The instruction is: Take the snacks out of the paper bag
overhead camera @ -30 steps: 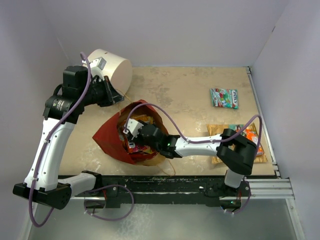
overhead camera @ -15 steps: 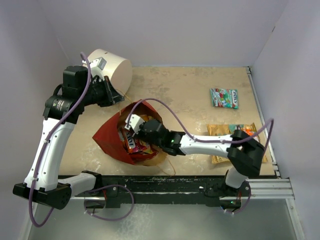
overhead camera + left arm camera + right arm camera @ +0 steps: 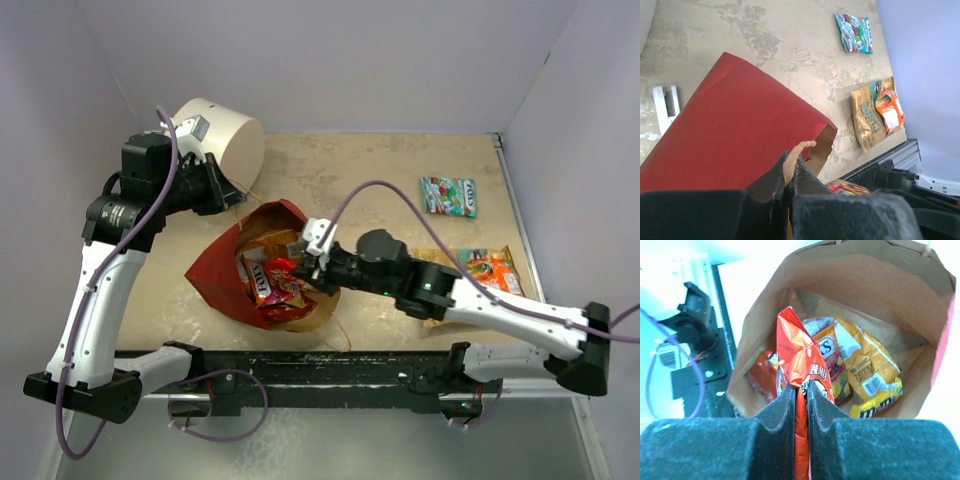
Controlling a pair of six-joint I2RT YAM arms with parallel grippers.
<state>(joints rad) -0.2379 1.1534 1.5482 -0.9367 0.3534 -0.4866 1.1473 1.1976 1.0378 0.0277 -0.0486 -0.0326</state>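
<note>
- The right end effector [image 3: 800, 390] is clamped on the top edge of a red packet [image 3: 799, 357]; the packet stands upright in the mouth of the paper bag [image 3: 865, 285]; a yellow packet [image 3: 867, 365] and others lie deeper inside.
- The left end effector [image 3: 790, 167] is pinched shut on the bag's handle, holding the mouth open.
- Best, I judge, to draw the packet straight out and slowly; the thin foil edge could slip.
- A teal packet [image 3: 448, 196], a tan packet [image 3: 436, 262] and an orange packet [image 3: 492, 268] lie out on the worktop [image 3: 370, 180], the orange overlapping the tan.
- The worktop is mottled beige and worn; pale lilac walls enclose it; a white drum [image 3: 225, 135] lies at far left.
</note>
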